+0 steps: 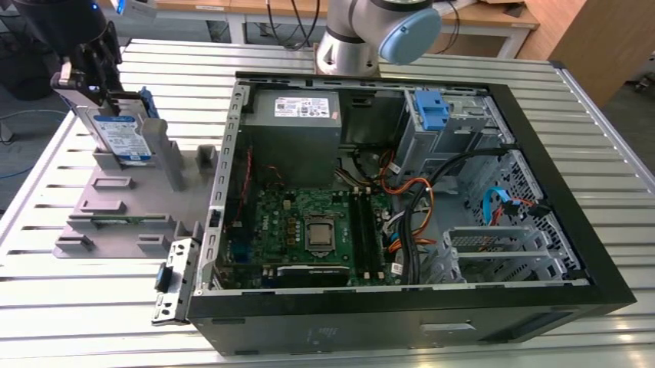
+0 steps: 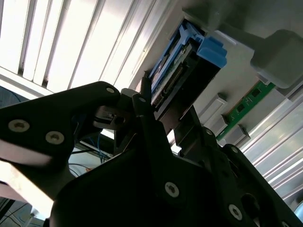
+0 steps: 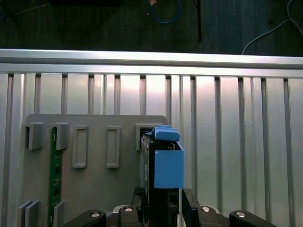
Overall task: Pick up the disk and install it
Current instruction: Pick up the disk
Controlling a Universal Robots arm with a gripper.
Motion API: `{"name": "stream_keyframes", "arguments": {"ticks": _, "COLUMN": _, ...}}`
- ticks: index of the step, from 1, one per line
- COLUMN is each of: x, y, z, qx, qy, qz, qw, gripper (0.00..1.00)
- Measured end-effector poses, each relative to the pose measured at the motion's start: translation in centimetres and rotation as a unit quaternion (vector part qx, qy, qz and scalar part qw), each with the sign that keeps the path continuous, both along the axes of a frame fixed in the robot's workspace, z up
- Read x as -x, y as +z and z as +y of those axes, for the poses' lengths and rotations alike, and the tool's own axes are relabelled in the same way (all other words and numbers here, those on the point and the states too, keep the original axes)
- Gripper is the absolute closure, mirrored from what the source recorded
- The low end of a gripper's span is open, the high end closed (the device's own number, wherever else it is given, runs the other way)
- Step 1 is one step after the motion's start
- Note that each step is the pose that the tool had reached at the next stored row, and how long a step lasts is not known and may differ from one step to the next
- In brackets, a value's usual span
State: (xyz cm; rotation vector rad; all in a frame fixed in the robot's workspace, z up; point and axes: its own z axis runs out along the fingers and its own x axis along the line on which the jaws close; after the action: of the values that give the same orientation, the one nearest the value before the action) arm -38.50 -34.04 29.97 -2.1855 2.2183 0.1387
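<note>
The disk [image 1: 121,136], a silver drive with a white-and-blue label in a blue caddy, stands upright on edge in a slot of the grey holder block [image 1: 113,207] at the exterior view's left. My black gripper [image 1: 95,96] comes down on its top edge and is open around the disk. In the first wrist view the disk [image 3: 163,165] sits between the two fingers of the gripper [image 3: 161,204]. In the second wrist view the dark fingers of the gripper [image 2: 165,106] flank the disk's [image 2: 177,75] connector end.
An open computer case [image 1: 573,299] lies at the exterior view's right, with a motherboard [image 1: 307,230], a grey power supply [image 1: 297,115], a drive cage with a blue bracket [image 1: 435,111] and loose cables. A green memory stick [image 3: 56,161] lies in the holder. The arm's base [image 1: 353,42] stands behind the case.
</note>
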Motion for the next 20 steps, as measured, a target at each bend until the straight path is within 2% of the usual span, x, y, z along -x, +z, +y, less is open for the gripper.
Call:
{"name": "stream_keyframes", "arguments": {"ticks": 13, "x": 0.02, "y": -0.01, "z": -0.15, "qx": 0.0, "qy": 0.0, "qz": -0.0001, "qw": 1.0, "gripper": 0.55}}
{"name": "stream_keyframes", "arguments": {"ticks": 15, "x": 0.02, "y": -0.01, "z": -0.15, "qx": 0.0, "qy": 0.0, "qz": -0.0001, "qw": 1.0, "gripper": 0.56}}
{"name": "stream_keyframes", "arguments": {"ticks": 16, "x": 0.02, "y": -0.01, "z": -0.15, "qx": 0.0, "qy": 0.0, "qz": -0.0001, "qw": 1.0, "gripper": 0.63}}
{"name": "stream_keyframes", "arguments": {"ticks": 20, "x": 0.02, "y": -0.01, "z": -0.16, "qx": 0.0, "qy": 0.0, "qz": 0.0, "qw": 1.0, "gripper": 0.64}}
